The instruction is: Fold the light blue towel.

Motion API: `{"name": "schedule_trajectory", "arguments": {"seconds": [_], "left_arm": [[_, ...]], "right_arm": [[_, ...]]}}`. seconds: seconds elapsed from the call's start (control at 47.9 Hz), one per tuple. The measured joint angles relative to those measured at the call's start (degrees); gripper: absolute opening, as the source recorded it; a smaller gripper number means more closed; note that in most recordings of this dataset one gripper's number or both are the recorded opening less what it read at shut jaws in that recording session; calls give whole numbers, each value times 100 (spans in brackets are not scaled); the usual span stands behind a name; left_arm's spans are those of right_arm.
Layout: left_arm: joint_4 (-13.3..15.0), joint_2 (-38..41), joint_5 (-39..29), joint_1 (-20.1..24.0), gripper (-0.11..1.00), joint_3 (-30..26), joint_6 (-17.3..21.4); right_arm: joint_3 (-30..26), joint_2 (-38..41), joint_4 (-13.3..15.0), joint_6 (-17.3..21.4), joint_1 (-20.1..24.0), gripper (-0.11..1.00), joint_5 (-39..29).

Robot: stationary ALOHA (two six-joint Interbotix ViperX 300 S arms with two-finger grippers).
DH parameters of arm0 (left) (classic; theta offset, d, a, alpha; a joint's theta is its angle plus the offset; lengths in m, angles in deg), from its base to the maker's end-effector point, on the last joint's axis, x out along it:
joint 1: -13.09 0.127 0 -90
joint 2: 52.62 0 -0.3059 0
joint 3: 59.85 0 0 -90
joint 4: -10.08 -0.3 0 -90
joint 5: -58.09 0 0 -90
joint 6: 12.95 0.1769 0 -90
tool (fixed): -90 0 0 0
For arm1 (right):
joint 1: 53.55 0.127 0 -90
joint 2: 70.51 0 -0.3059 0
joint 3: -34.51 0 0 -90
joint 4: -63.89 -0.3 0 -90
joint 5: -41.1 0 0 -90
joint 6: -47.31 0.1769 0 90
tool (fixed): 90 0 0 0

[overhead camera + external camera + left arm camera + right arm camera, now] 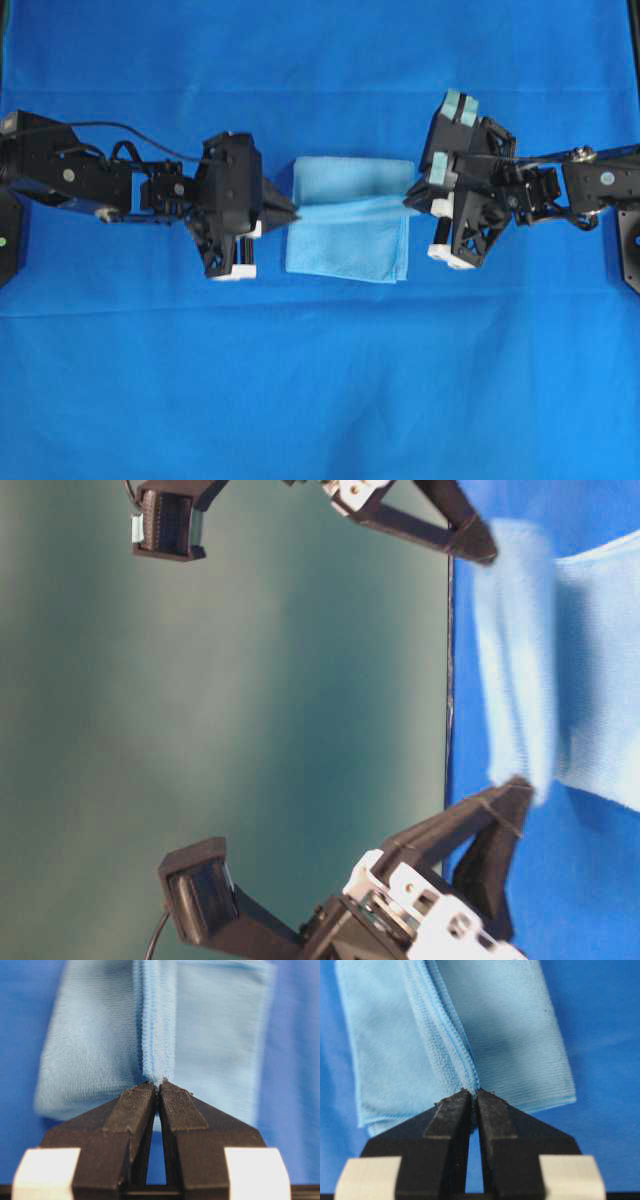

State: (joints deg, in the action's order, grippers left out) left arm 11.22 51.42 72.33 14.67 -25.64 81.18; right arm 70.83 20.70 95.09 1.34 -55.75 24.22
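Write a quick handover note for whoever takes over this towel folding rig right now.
Left claw: shut on the towel's left edge.
Right claw: shut on its right edge.
Towel: mid-table on the dark blue table cover, already doubled; both claws pinch a hemmed edge and hold it raised across the middle, the rest lying flat.
Done: at least one fold, edge gripped at both ends.
Left: probably carry that edge across, lay it down, open both claws, pull back.

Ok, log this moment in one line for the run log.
left pincer: shut on light blue towel edge | right pincer: shut on opposite edge | towel: lifted mid-fold, partly on table cloth
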Motion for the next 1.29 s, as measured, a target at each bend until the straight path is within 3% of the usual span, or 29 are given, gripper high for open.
{"name": "schedule_trajectory", "arguments": {"seconds": [0.271, 0.542, 0.584, 0.709, 0.772, 0.855, 1.064, 1.293], "left_arm": [[0, 255, 26, -123, 2, 9, 0], [0, 519, 264, -141, 5, -18, -9], [0, 519, 316, -141, 12, -18, -9], [0, 519, 360, -141, 41, -18, -18], [0, 527, 360, -149, 54, -18, -18], [0, 519, 360, -149, 65, -18, -9], [0, 316, 229, -149, 64, -18, 70], [0, -527, -483, -158, 64, 18, 70]], "right_arm": [[35, 439, 0, 387, 149, 5, 167], [9, 668, 0, 396, 167, 7, 606], [-18, 721, -9, 396, 167, 15, 624], [-114, 853, -9, 369, 167, 53, 615], [-149, 853, 0, 369, 167, 63, 615], [-158, 861, -9, 369, 185, 60, 606], [-167, 519, -9, 387, 422, 58, 536], [-167, -308, -9, 387, 817, 58, -26]]}}
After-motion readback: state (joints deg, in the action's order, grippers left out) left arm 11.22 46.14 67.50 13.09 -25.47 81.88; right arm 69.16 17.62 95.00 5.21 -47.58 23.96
